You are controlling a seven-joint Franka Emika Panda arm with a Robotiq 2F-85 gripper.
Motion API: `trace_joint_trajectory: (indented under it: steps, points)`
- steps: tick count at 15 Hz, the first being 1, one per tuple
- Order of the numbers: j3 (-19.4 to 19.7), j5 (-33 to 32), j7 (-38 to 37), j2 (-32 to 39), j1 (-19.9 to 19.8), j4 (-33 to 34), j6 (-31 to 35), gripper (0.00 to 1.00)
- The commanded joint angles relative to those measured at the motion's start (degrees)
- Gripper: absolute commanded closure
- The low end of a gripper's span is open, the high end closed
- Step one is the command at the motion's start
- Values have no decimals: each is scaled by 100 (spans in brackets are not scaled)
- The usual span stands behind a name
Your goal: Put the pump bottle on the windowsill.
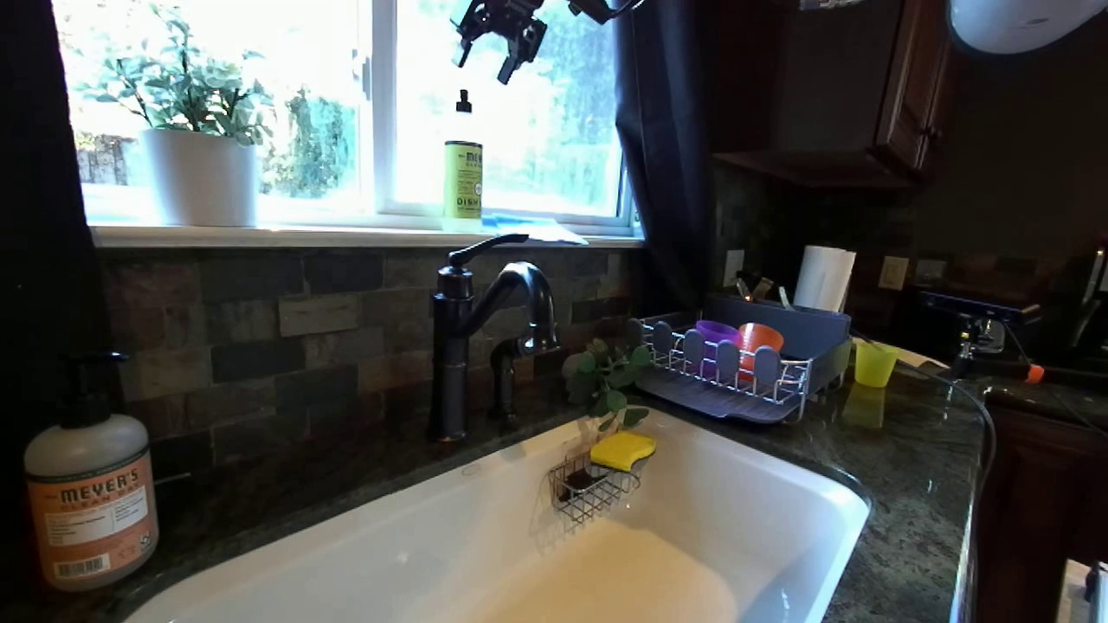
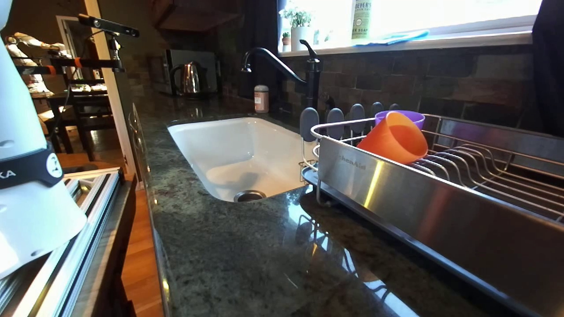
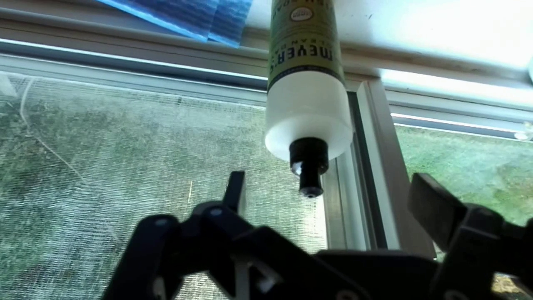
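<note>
One yellow-green pump bottle (image 1: 463, 182) stands upright on the white windowsill (image 1: 346, 237), at the upper centre of an exterior view, its dark head pointing up. In the wrist view it enters from the top edge, right of centre, head down, the label's lettering inverted. The gripper (image 1: 483, 67) hangs above it and slightly to the right, at the top middle of an exterior view, its jaws wide apart and clear of the bottle. In the wrist view the dark fingers (image 3: 237, 188) spread across the lower half, the bottle's head showing between them.

A flat blue sheet (image 1: 537, 229) lies on the sill just beside the bottle's base. A leafy plant (image 1: 190, 99) in a white pot (image 1: 203, 177) stands at upper left.

Lower down, a black faucet (image 1: 450, 363) rises at the centre, behind the white sink (image 1: 762, 480). A yellow sponge (image 1: 623, 451) sits at the top of a wire caddy (image 1: 597, 506). A larger soap bottle (image 1: 91, 506) stands at lower left. Right of centre, a dish rack (image 1: 818, 327) holds a purple cup (image 1: 715, 335) and an orange cup (image 1: 762, 337).
</note>
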State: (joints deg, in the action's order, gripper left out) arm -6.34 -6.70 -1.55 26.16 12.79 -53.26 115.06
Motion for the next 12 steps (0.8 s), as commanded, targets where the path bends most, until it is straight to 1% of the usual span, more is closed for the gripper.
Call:
trace_joint_trajectory:
  steps: [1,4,5,8,10,11,12]
  points:
    - [42,65,-346,-660,-51,-542,-522,0]
    - [129,-11,-634,-1051,-101,-954,-898,0]
    - [178,-113,-696,-1206,-91,-1201,-1081,0]
    - [271,-211,-833,-1684,-116,-2077,-1357,0]
    - [291,-265,-797,-1934,-116,-2621,-1359,0]
    - [272,-120,-646,-1420,-133,-1775,-1331,0]
    - [284,-143,-652,-1536,-134,-2028,-1333,0]
